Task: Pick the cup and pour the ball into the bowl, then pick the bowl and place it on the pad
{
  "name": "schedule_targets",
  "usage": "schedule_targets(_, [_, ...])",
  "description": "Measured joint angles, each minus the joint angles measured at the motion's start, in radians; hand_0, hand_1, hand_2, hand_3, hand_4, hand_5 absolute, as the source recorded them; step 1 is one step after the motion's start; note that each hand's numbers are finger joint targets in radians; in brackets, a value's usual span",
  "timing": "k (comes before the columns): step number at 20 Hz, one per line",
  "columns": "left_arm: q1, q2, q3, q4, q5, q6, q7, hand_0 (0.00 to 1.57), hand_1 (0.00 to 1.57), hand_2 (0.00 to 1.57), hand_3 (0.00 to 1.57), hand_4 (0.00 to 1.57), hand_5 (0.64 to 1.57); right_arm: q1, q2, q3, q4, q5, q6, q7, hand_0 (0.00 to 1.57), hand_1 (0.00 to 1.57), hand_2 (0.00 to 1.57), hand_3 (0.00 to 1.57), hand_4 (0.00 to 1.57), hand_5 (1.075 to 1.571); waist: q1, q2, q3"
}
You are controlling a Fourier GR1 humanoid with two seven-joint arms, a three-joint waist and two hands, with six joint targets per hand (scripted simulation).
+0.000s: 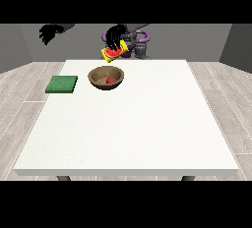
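Hand at view's right (116, 35): fingers curled round the cup (114, 53), held tilted above the table's (128, 124) far edge, over the bowl's (106, 77) far rim. Cup yellow, red on its side. Red ball (111, 80) lies inside the brown bowl. Green pad (62, 84) left of bowl, apart. Hand at view's left (47, 34): raised off the table's far left corner, fingers curled, empty.

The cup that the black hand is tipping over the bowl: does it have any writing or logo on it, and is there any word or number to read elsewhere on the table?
None can be read.
Cup: yellow and red, no lettering shows.
Bowl: plain brown, with a red ball inside.
Pad: plain green.
Table: plain white.
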Motion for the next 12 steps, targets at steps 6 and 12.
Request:
schedule_targets(6, [0.113, 0.041, 0.095, -0.104, 0.085, 0.146, -0.065, 0.85, 0.85, 1.57, 1.32, 1.23, 1.567, 0.027, 0.028, -0.002, -0.008, 0.015, -0.058, 0.007, 0.00, 0.00, 0.00, 0.00, 0.70, 1.570, 0.073, 0.000, -0.0014])
schedule_targets(12, [0.217, 0.027, 0.284, -0.271, 0.363, 0.371, -0.210, 0.00, 0.00, 0.00, 0.00, 0.90, 1.570, 0.016, 0.063, -0.001, -0.016, 0.013, -0.093, 0.001, 0.00, 0.00, 0.00, 0.00, 0.70, 1.570, 0.134, 0.098, -0.0093])
